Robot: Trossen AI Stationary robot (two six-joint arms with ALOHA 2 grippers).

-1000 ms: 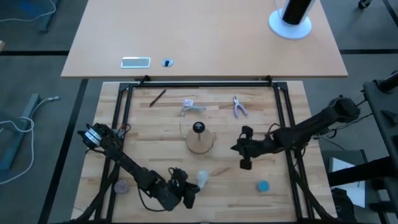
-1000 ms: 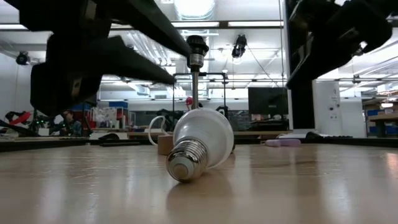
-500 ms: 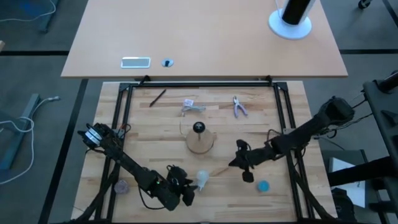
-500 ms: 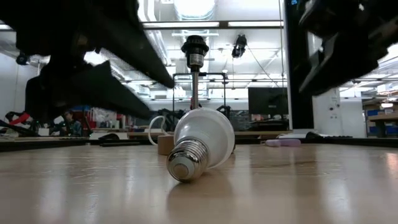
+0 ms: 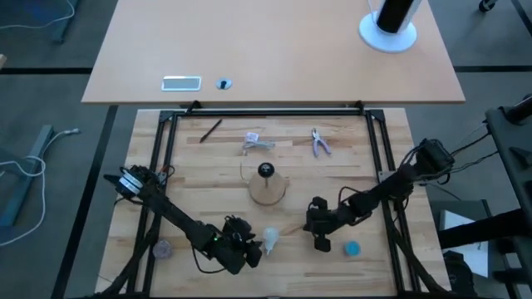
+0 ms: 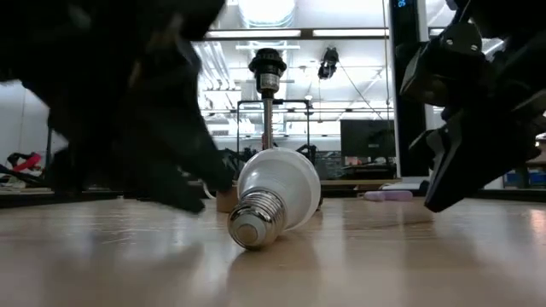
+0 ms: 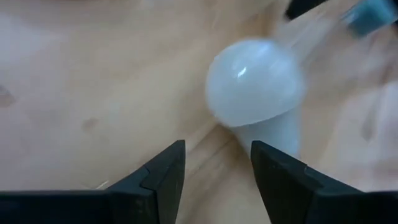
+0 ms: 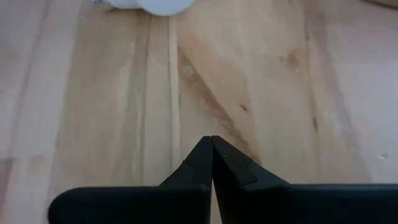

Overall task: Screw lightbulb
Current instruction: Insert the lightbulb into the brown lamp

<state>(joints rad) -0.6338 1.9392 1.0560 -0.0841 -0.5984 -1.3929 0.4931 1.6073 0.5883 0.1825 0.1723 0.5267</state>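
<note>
The lightbulb (image 7: 255,93) lies on its side on the counter (image 5: 208,178), just ahead of the left gripper (image 7: 214,165), whose jaws stand released with a gap between them, not touching the glass. To the bulb's other side the right gripper (image 8: 211,155) hangs low with its jaws clenched on nothing. Farther back stands the wooden disc (image 5: 267,190) with its black socket (image 6: 266,64).
</note>
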